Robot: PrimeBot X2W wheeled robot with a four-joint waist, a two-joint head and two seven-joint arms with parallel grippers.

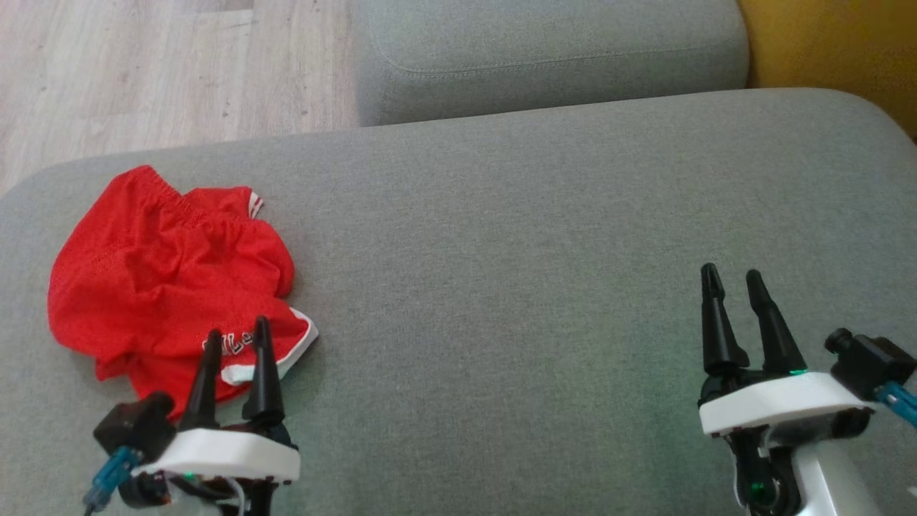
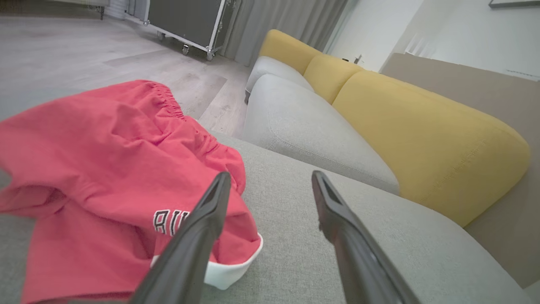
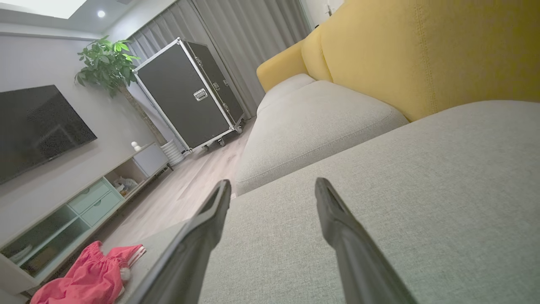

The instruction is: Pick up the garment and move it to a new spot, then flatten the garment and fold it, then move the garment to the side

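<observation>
A garment [image 1: 172, 272] lies on the left part of a wide sofa seat [image 1: 537, 236], close to its left edge. The left gripper [image 1: 238, 327] is at the lower left, its fingers over the garment's near edge. The right gripper [image 1: 731, 271] is at the lower right above bare seat, well apart from the garment. Behind the seat, a second cushion [image 1: 551, 57] adjoins it. Floor [image 1: 143, 72] lies left of that cushion and a backrest [image 1: 831, 43] stands to its right. In the left wrist view, a wheeled case [image 2: 190, 21] stands on the floor beyond the garment.
</observation>
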